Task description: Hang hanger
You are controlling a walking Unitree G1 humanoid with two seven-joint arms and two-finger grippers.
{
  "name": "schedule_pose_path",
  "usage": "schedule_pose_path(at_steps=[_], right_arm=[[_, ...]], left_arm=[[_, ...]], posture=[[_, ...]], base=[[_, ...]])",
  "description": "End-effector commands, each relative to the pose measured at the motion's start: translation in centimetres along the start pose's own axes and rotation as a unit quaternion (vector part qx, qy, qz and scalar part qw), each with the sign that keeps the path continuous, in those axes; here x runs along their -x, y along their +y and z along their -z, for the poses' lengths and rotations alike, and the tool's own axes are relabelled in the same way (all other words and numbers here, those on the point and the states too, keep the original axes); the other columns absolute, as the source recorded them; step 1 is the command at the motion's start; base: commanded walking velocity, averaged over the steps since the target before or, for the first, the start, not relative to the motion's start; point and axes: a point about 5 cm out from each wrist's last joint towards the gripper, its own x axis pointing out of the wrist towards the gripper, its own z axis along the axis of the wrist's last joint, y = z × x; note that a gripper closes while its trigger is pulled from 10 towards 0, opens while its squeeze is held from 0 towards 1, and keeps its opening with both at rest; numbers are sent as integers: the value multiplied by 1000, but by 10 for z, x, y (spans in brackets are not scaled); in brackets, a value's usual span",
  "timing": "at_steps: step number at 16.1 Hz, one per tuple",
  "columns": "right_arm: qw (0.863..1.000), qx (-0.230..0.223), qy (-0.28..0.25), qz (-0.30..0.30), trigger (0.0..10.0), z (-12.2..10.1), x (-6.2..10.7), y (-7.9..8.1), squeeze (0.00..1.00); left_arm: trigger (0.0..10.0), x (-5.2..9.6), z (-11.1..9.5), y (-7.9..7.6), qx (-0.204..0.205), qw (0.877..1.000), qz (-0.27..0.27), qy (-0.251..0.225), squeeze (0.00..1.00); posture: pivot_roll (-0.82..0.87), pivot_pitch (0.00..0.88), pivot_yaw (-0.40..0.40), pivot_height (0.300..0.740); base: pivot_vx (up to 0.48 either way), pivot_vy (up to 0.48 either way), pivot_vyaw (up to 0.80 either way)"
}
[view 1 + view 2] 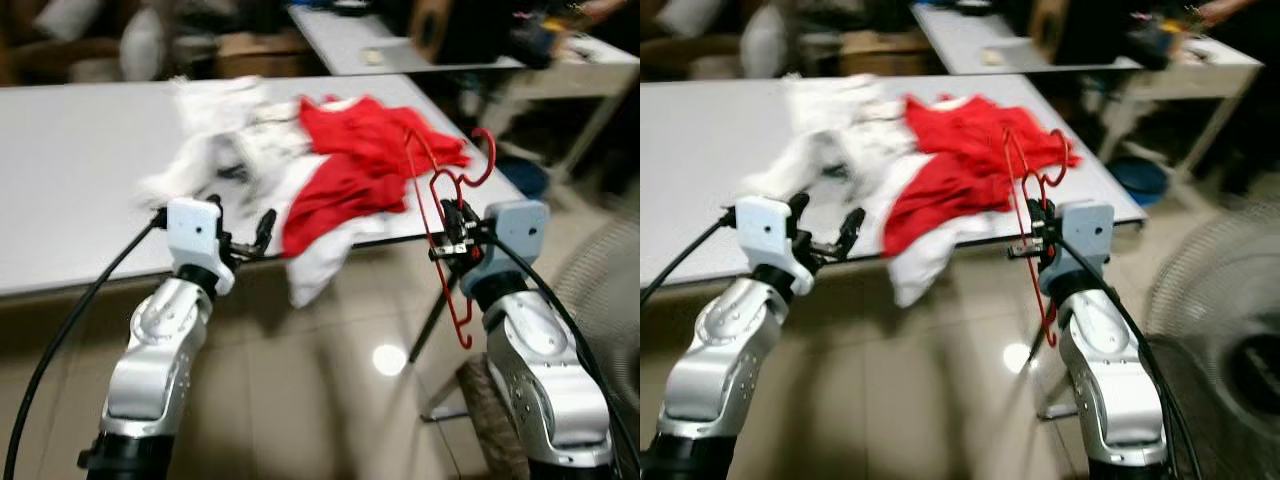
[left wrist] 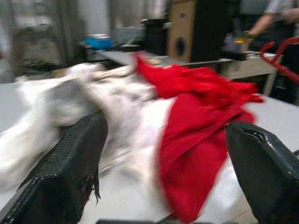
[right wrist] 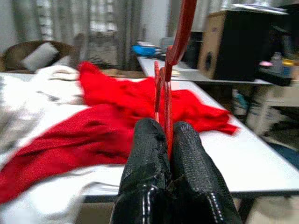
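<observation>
While the head views are blurring, a long white table (image 1: 70, 180) is stretching across the scene from nine o'clock to three o'clock, with a second table (image 1: 350, 45) standing behind it at about one o'clock. A heap of white clothes (image 1: 225, 135) is lying on the near table toward twelve o'clock, and a red garment (image 1: 365, 160) is lying touching it on the two o'clock side, with cloth drooping over the table's front edge. A grey fan (image 1: 600, 290) is standing on the tiled floor at four o'clock.

The right gripper (image 1: 455, 235) is hovering just in front of the table edge at three o'clock, its two black fingers (image 3: 149, 154) pinching together on the red hanger (image 1: 450, 215). The hanger is standing nearly upright in that grip, its hook rising above the fingers and its body hanging below them toward the floor.

The left gripper (image 1: 240, 230) is holding at nine o'clock near the table edge, its fingers (image 2: 65, 172) spreading wide apart and grasping nothing, facing the clothes.
</observation>
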Motion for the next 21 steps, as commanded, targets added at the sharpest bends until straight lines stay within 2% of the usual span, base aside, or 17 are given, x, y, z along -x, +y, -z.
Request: schedule_pose_path(at_steps=[1, 5, 8, 14, 21], right_arm=[[1000, 7, -4, 14, 10000, -1, 2, -7, 0], [1000, 12, -3, 16, 10000, 0, 4, -9, 0], [1000, 19, -6, 14, 10000, -1, 6, -9, 0], [1000, 27, -4, -8, 10000, 0, 8, -5, 0], [1000, 31, -5, -4, 10000, 1, 7, -5, 0]], left_arm=[[10000, -2, -2, -8, 0, 1000, 17, -6, 0], [10000, -2, -1, -10, 0, 1000, 29, -2, 0], [10000, -4, 0, -13, -6, 999, 35, 0, 0], [10000, -8, -1, -7, -13, 1000, 23, 0, 0], [10000, -15, -1, -9, -12, 999, 35, 0, 0]], posture=[[-93, 0, -33, 740], [-103, 0, -24, 740], [-110, 0, -16, 740], [-117, 0, -6, 740], [-122, 0, 11, 740]], base=[[337, 0, 0], [337, 0, -688], [339, 0, 0], [314, 0, 0], [309, 0, 0]])
